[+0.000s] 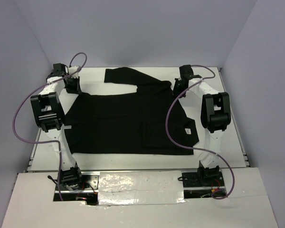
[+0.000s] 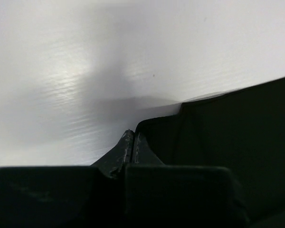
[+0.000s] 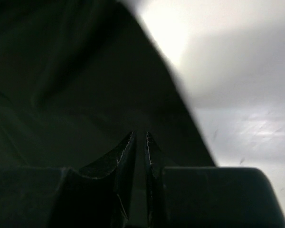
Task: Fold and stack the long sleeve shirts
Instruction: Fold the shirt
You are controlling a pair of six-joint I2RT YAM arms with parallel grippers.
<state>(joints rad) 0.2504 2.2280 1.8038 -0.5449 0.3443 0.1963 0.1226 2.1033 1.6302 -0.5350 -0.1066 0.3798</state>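
The black shirt (image 1: 128,123) lay spread across the middle of the bench (image 1: 230,142). Its body reached from near the left edge to near the right edge. One sleeve (image 1: 128,76) was thrown out loose toward the far edge, and a small white tag (image 1: 186,129) showed on the side toward the right edge.

At the shirt's far-left corner the left fingers (image 2: 127,151) were pressed flush together. The cloth's edge was drawn right up to their tips, which read as a pinch on the very corner of the fabric. At the far-right corner the right fingers (image 3: 127,151) stood only a narrow slit apart, low over the cloth. Whether any fabric sat in that slit could not be told.

The likeliest trouble was an uneven lift. If only the left side truly held, pulling toward the near edge would have dragged the shirt askew and left a slanted fold. The left pinch looked shallow, with little cloth past the tips, so the soft fabric could have slid free under its own weight.

The loose sleeve was held by neither arm. It would probably have trailed and bunched under the body, leaving a lump in the fold.

The right arm's purple cable (image 1: 167,124) hung across the shirt's right side. A sweep toward the near edge could have let it catch the cloth and rumple it.
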